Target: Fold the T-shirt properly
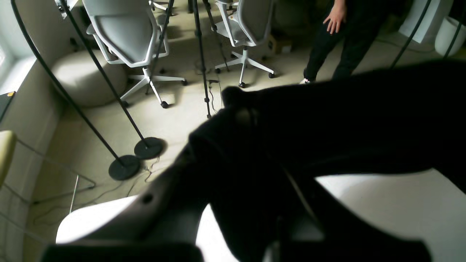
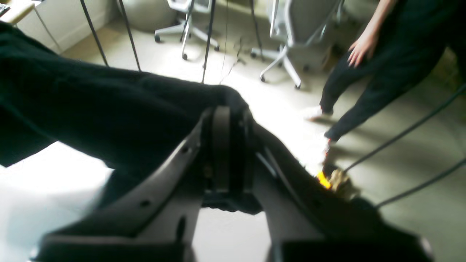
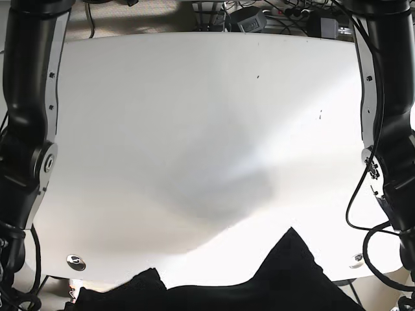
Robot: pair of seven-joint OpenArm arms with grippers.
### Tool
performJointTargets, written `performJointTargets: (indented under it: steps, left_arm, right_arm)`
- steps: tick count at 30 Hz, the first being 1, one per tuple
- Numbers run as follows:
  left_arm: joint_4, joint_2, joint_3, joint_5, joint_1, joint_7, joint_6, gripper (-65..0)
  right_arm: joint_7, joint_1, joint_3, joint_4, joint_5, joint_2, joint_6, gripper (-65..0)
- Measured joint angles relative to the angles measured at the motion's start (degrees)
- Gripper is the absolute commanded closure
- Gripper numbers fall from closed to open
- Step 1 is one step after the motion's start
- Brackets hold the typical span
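Note:
The black T-shirt (image 3: 285, 282) hangs in the air at the near edge of the white table (image 3: 194, 129), and only its upper edge shows at the bottom of the base view. In the left wrist view my left gripper (image 1: 240, 109) is shut on a bunched edge of the T-shirt (image 1: 346, 120), which stretches away to the right above the table (image 1: 382, 203). In the right wrist view my right gripper (image 2: 222, 116) is shut on the T-shirt (image 2: 91, 109), which stretches away to the left above the table (image 2: 43, 174). Neither gripper's fingertips show in the base view.
My two arms (image 3: 29, 129) (image 3: 389, 129) flank the table. Cables and power bricks (image 3: 259, 16) lie along the far edge. Beyond the table stand office chairs (image 1: 127, 36), tripod and stand poles (image 1: 123, 167), and a person in dark clothes (image 2: 382, 65).

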Motion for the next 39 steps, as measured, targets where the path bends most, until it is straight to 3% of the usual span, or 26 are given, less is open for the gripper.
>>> performJointTargets:
  steps: [4,6,9,12,14,17,20,24,32,39]
  left_arm:
    - [-0.9,-0.2,0.3,1.4,3.3,4.6,0.0,0.0]
    - [3.1,-0.7,0.3,0.9,4.7,4.4,-0.1,0.0]
    - [15.0,-2.0,-2.0,-0.8,14.6,2.1,-0.5,0.0]
    - [22.7,-1.1,-6.6,0.3,28.6,8.3,-0.6,0.0]
    - [28.3,-0.9,-10.1,0.4,36.5,10.6,-0.6,0.0]
    - [37.2,-1.5,-13.8,-0.9,47.2,8.5,-0.7,0.0]
    - [41.8,0.7,-17.2,-0.4,59.0,9.6,-1.1,0.0]
    - [48.7,4.1,-24.9,0.0,72.7,9.7,-6.6,0.0]
    - [55.8,8.7,-31.4,0.0,88.4,9.5,-7.5,0.0]
    - [57.0,9.2,-36.4,-0.6,97.7,9.0,-8.6,0.0]
  right_arm:
    - [-2.4,-3.8,-0.3,4.3,0.8,-0.5,0.48,-1.9]
    - [-4.8,-9.5,2.3,9.1,0.7,-0.9,0.68,-1.9]
    - [-8.2,-20.8,7.4,17.6,0.7,-1.0,0.63,-1.9]
    - [-9.8,-31.1,10.4,26.0,1.6,-1.9,0.68,-1.9]
    - [-9.9,-39.7,13.6,30.7,4.8,-3.1,0.79,-1.9]
    - [-11.1,-52.7,16.6,35.2,7.5,-3.3,0.42,-1.9]
    - [-10.8,-63.6,19.6,39.7,11.2,-3.9,-0.02,-1.9]
    - [-10.4,-77.5,23.0,46.2,12.6,-5.9,0.24,-1.9]
    - [-9.9,-92.9,25.9,52.0,13.9,-8.0,0.2,-2.1]
    - [-9.5,-101.5,26.0,52.1,14.1,-8.9,0.55,-2.1]
